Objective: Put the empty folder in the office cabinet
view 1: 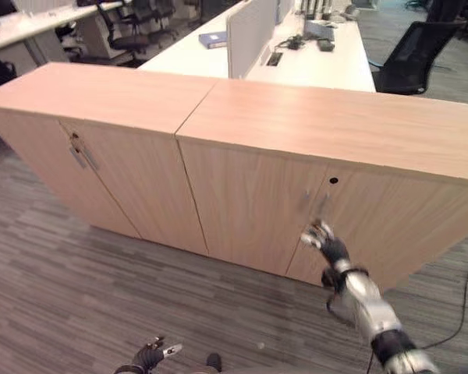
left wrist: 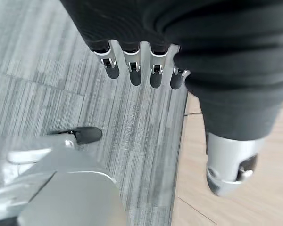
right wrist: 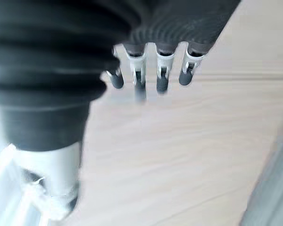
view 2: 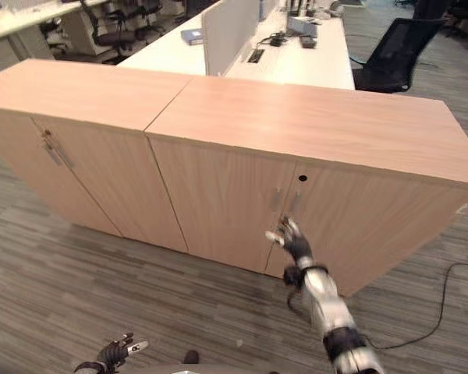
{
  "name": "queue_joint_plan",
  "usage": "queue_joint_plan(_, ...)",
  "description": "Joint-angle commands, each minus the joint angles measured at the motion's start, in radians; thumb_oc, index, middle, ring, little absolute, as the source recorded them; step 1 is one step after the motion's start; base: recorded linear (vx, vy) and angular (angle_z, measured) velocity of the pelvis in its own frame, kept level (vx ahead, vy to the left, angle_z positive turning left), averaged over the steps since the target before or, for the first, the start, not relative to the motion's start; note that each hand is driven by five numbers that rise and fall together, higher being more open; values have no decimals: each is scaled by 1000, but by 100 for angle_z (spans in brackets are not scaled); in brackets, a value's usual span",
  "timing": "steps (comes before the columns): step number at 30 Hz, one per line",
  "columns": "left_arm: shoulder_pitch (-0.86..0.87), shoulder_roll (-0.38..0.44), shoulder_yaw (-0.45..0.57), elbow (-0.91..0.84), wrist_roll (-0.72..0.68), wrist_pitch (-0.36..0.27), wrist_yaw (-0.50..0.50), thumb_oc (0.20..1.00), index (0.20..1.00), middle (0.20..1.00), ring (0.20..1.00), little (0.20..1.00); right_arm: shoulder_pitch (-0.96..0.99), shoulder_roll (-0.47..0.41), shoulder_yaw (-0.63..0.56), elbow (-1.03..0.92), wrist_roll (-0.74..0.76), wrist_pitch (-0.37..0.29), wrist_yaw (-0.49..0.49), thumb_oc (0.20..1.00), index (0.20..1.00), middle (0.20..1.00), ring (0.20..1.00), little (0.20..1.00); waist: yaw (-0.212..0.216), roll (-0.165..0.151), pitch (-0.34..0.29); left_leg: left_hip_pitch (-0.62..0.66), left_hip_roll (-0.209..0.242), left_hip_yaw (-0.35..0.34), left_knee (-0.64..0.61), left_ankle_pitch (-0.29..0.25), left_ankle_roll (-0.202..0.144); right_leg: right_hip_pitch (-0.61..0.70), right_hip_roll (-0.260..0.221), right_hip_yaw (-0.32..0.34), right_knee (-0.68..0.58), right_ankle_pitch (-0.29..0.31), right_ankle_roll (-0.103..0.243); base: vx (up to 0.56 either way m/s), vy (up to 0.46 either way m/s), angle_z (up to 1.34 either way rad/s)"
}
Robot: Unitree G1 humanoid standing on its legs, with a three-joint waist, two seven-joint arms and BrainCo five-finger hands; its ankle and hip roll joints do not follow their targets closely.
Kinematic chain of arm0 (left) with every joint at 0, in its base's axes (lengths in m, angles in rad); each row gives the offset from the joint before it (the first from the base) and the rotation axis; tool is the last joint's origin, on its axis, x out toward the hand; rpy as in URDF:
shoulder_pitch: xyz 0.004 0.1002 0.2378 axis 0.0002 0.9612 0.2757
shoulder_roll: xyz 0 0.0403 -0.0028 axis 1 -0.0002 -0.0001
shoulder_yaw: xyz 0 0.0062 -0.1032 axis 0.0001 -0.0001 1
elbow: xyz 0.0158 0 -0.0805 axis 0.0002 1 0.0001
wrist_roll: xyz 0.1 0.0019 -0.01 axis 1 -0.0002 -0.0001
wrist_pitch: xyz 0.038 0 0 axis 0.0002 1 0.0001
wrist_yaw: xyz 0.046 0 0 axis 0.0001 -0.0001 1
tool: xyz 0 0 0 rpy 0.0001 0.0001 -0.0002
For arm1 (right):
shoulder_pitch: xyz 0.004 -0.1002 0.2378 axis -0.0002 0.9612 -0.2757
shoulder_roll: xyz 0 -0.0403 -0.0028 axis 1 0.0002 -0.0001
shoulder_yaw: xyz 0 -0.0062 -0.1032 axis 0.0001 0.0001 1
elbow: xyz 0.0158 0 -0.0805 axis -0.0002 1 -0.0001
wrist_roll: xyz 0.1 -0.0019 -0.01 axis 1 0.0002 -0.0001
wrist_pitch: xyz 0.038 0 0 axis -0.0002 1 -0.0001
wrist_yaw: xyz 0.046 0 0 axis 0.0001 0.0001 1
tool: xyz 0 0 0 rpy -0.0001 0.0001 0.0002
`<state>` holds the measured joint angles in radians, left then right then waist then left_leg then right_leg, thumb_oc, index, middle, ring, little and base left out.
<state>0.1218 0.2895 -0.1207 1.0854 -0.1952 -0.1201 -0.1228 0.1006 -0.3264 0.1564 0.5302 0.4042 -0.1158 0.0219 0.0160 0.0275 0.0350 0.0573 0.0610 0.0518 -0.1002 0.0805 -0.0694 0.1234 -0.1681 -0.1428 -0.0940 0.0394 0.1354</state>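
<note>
Hanging low at the near edge of the head views, the left hand [view 1: 150,356] sits over the grey striped carpet [view 1: 62,288], fingers loosely spread and holding nothing; its wrist view shows the fingers [left wrist: 133,75] straight in a row above the floor. Most of that arm is cut off by the frame edge.

Right hand [view 2: 294,240] is raised in front of the near cabinet [view 2: 312,125], up at the front of its doors [view 2: 226,202]. Fingers are extended and relaxed, nothing held. In its wrist view the fingertips [right wrist: 162,81] line up straight, close to the pale wood face; can't tell if they touch it. The door handles [view 1: 316,204] just above the hand are blurred and hard to make out. A small dark lock hole [view 1: 333,181] sits above them on the right door.

Both doors of this cabinet look shut, so the inside is hidden. A second matching cabinet [view 1: 86,97] stands flush to its left, doors shut, with a metal handle [view 1: 79,153] on it.

Can't make out any folder in either hand or on the cabinet tops, so its long axis and heading can't be read.

Beyond the cabinets: a white desk [view 1: 312,66] with a divider panel [view 1: 251,31], a blue item [view 1: 213,39] lying flat on it, and a black office chair [view 1: 421,54] to the right, partly cut off.
</note>
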Motion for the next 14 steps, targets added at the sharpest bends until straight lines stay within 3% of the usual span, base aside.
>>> queue_joint_plan(1, -70, 34, -23, 65, 45, -25, 14, 1000, 1000, 1000, 1000, 1000, -85, 12, 7, 113, -48, -29, 28, 1000, 1000, 1000, 1000, 1000, 5, -22, 14, 22, 13, 1, 13, -66, -21, -28, -55, 0, 22, 9, 74, -7, -58, -19)
queue_joint_plan(5, -73, 34, -33, 39, 32, -26, 18, 1000, 1000, 1000, 1000, 1000, -67, 26, 60, 302, -144, 2, 41, 1000, 1000, 1000, 1000, 1000, -17, -17, 18, 33, 31, 47, 13, -64, -28, -44, -39, 25, 14, 14, 71, -23, -68, -27)
queue_joint_plan(14, -94, 15, -61, 71, 27, -28, 24, 1000, 1000, 1000, 1000, 1000, -99, 50, 81, 548, -155, 15, 47, 1000, 1000, 1000, 1000, 1000, -26, -21, 14, 51, 43, 73, 13, -65, -33, -38, -28, 26, 7, 12, 67, 5, -29, -17)
